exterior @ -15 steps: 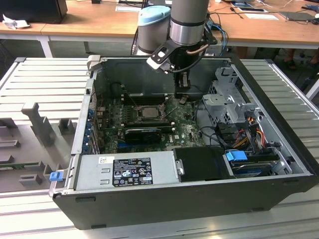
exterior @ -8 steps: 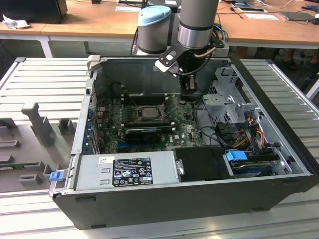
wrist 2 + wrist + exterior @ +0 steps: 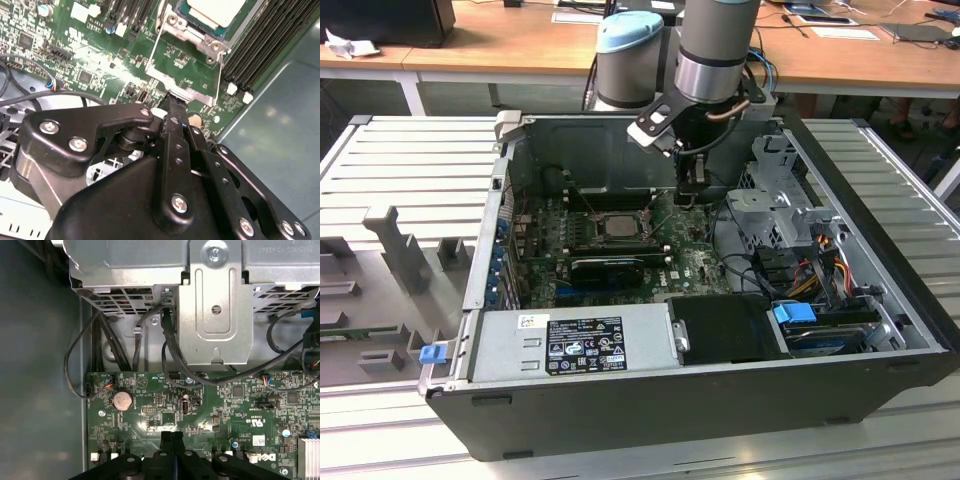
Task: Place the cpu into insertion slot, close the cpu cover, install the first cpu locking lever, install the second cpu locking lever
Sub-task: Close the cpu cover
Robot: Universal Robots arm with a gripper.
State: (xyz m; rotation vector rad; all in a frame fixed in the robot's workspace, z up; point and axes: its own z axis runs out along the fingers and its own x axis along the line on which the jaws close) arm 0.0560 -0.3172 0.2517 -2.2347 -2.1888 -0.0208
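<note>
**Exterior view check: gripper closed at free edge of open cpu cover**

Exterior view is showing the arm [image 3: 715,60] hanging from the upper ctr of the frame into the open PC case [image 3: 720,410]. The gripper [image 3: 691,195] is hovering low over the green board [image 3: 690,262], just right of frame ctr. The cpu [image 3: 617,226] is sitting in the insertion slot [image 3: 592,230], slightly left of ctr, on the exterior view's left of the gripper, silvery top facing up. A graphics card [image 3: 610,268] is lying just below the slot in the frame. The power supply [image 3: 570,345] is occupying the lower left of the case.

Second wrist view: the cpu cover [image 3: 197,93] is standing open, clear of the slot and not lying over the cpu [image 3: 215,10]. Green board is showing through its central opening. The gripper [image 3: 172,100] is meeting the cover's free edge w/ its tip, touching or very nearly. Cannot tell whether it is pinching that edge. Memory slots [image 3: 270,45] are running alongside the socket.

First wrist view: the fingers [image 3: 166,445] are pressing together w/ no gap, so the gripper [image 3: 172,435] is reading as closed. A coin cell [image 3: 122,400] is sitting on the board. A metal drive cage [image 3: 215,315] is standing beyond the board, w/ black cables [image 3: 170,350] trailing down from it.
</note>
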